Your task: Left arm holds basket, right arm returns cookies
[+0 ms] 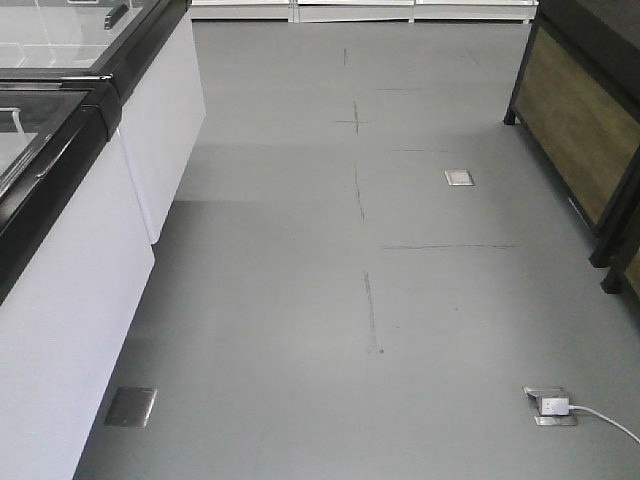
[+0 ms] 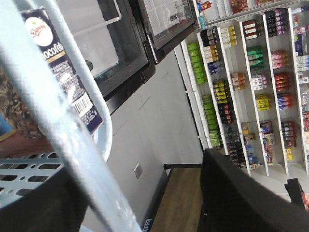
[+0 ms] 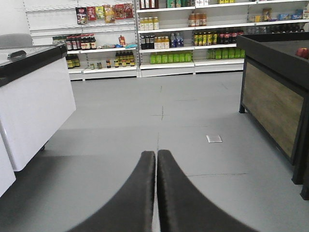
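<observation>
grey shop floor [image 1: 300,300], stocked shelves [image 3: 169,46]

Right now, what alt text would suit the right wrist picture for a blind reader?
The right end effector, its two dark fingers shut together and empty, points along a grey shop floor. Shelves of bottles stand ahead, a white freezer left, a wood-panelled counter right.

Grey floor [image 1: 300,300], stocked shelves [image 3: 169,43], white freezers [image 1: 70,300]

dark navy cookies box [image 2: 66,82] sits inside the light blue basket [image 2: 29,167].
</observation>
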You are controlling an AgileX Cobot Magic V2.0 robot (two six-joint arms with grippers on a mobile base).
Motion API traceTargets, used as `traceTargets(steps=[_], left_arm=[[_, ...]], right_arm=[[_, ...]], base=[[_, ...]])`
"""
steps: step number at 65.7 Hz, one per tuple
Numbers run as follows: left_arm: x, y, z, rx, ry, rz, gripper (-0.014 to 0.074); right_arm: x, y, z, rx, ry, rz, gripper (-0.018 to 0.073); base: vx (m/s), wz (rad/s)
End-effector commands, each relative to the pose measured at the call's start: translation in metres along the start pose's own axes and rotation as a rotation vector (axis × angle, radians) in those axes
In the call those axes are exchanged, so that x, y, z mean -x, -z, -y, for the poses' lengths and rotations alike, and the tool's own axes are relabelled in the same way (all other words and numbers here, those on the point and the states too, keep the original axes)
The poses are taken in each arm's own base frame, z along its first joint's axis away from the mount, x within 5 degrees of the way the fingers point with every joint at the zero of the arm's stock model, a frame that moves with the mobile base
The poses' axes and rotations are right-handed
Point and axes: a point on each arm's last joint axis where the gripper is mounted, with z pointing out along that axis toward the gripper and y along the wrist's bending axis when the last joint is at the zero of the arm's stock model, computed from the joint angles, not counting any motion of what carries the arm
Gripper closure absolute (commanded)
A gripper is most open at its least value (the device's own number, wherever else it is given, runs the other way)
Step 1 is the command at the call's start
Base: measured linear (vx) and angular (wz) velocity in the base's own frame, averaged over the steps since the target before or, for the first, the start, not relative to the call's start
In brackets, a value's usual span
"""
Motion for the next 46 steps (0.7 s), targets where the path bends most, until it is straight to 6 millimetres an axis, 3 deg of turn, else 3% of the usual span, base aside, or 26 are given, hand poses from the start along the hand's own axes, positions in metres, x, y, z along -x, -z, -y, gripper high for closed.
traceTargets(steps=[1, 19, 33, 46], left_arm=[[0.003, 0.005, 0.017, -0.082, -0.002, 0.047, 0.0148], [0.012, -0.011, -0.002, -0.065, 0.015, 0.025, 0.0148], [0.022, -0.009, -0.012, -0.060, 0.053, 0.060, 0.0149], [0.031, 0.002, -0.016, -0.080, 0.065, 0.098, 0.0251]], right_arm=[[0.008, 0.001, 0.000, 0.002, 0.006, 0.090, 0.0568], [0.008, 0.001, 0.000, 0.002, 0.006, 0.090, 0.0568], [0.008, 0.001, 0.000, 0.002, 0.006, 0.090, 0.0568], [0.008, 0.001, 0.000, 0.002, 0.006, 0.090, 0.0568]], base=[[0.00, 0.00], [0.00, 0.00], [0.00, 0.00], [0.00, 0.00]])
